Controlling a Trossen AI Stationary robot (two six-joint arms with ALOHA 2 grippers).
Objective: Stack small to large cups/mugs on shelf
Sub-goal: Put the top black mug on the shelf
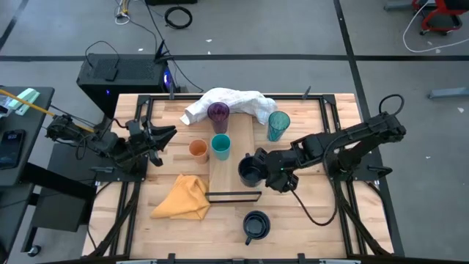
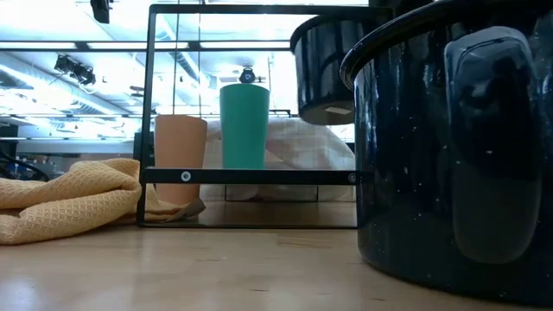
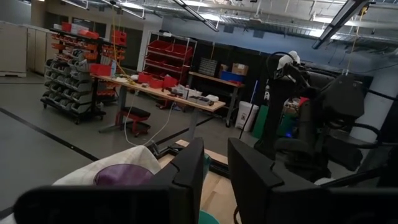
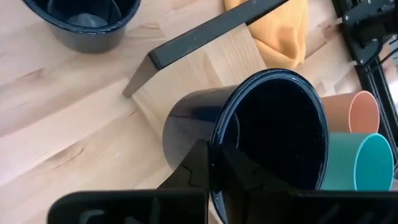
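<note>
One navy mug being carried over the shelf; the stacking is barely begun.

The right gripper point(image 4: 214, 167) is pinching the rim of a navy mug point(image 1: 250, 171), its fingers closed on the wall, and is holding it clear of the shelf point(image 1: 233, 183) near the dark-rimmed end, at about five o'clock from the board's middle. The mug is sitting roughly upright, long axis near vertical, mouth opening upward. On my reading nothing is nested yet: the short teal cup point(image 1: 220, 146) is standing on the board, the orange cup point(image 1: 198, 149) just off its nine o'clock edge, the purple tumbler point(image 1: 218, 113) at twelve, the teal tumbler point(image 1: 278, 125) at two, the second navy mug point(image 1: 256, 224) at six. The left gripper point(image 1: 157, 139) is waiting at nine o'clock, fingers slightly parted and empty.
</note>
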